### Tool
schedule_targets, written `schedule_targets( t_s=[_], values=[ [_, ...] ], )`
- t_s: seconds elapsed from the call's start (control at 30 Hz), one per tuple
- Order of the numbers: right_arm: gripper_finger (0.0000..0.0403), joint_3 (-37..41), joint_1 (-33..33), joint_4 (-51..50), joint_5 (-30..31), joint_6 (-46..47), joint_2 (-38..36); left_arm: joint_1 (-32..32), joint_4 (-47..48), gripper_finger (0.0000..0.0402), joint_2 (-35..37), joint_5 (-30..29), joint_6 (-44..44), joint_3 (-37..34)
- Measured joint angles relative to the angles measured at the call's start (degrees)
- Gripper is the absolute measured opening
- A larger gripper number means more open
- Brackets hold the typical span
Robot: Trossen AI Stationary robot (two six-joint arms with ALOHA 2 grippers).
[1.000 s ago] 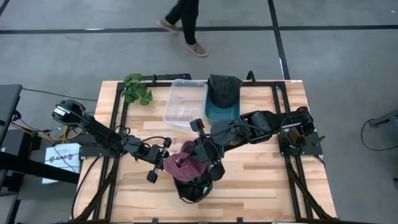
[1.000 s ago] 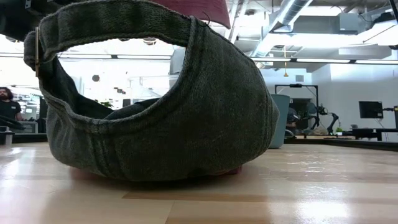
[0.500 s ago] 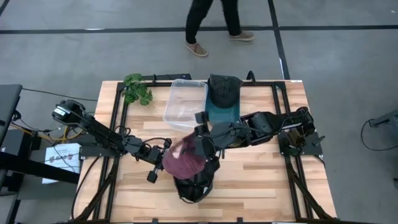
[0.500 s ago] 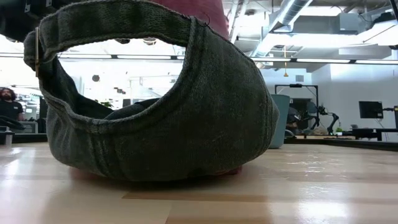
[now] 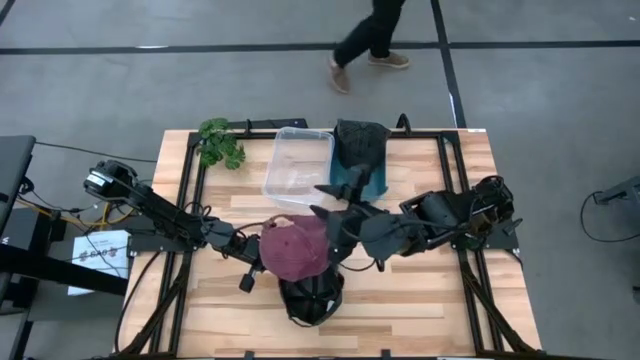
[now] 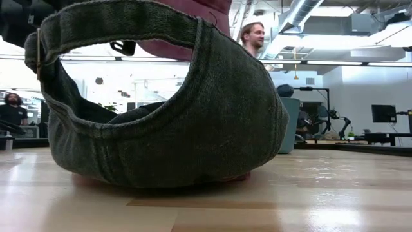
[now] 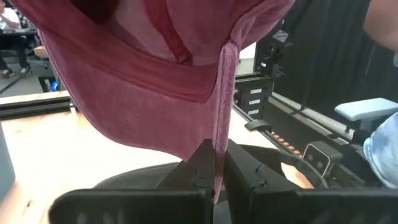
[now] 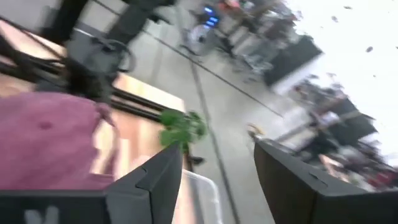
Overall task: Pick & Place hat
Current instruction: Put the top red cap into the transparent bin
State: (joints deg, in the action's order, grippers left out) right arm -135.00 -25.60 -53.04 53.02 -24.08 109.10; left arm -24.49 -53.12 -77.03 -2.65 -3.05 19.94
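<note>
Near the front edge of the table, around its middle, you have the maroon hat held up above a dark hat that lies on the wood. Your left claw is clamped on the maroon hat's edge; in the left wrist view its fingers pinch a fold of the pink-red fabric that hangs in front of the camera, with the dark hat below. Your right claw sits just behind the maroon hat, toward the table's centre, its two fingers spread apart and holding nothing; the right wrist view shows the gap between them, with the maroon hat off to one side and a green plant farther off.

From table height, the dark hat fills most of the picture, its strap arching over the opening, and the maroon hat shows just above it.

Along the table's back edge you have a green plant toward the left corner, a clear plastic bin near the middle, and a teal box beside it with another dark hat on top. A person walks on the floor beyond the back edge.
</note>
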Motion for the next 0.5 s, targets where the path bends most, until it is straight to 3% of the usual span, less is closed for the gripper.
schedule_targets(
  t_s=[0.13, 0.3, 0.4, 0.5],
  values=[
    [0.0139, 0.00, -1.02, -0.20, 1.11, -0.85, 0.00, 0.00, 0.24, 0.0013, 0.00, 0.15, -0.11, 0.00],
    [0.0016, 0.34, -1.00, -0.58, 0.42, -1.03, 0.94, 0.28, 0.22, 0.0013, 0.00, 0.15, 0.04, 0.00],
    [0.0010, 1.79, 0.22, 2.85, 2.36, -1.30, 0.85, 0.28, 0.24, 0.0013, 0.00, 0.15, 0.04, 0.00],
    [0.0003, 2.70, 2.17, 6.49, 8.00, -3.31, 0.90, 0.42, 0.22, 0.0013, 0.00, 0.17, 0.04, 0.00]
  ],
)
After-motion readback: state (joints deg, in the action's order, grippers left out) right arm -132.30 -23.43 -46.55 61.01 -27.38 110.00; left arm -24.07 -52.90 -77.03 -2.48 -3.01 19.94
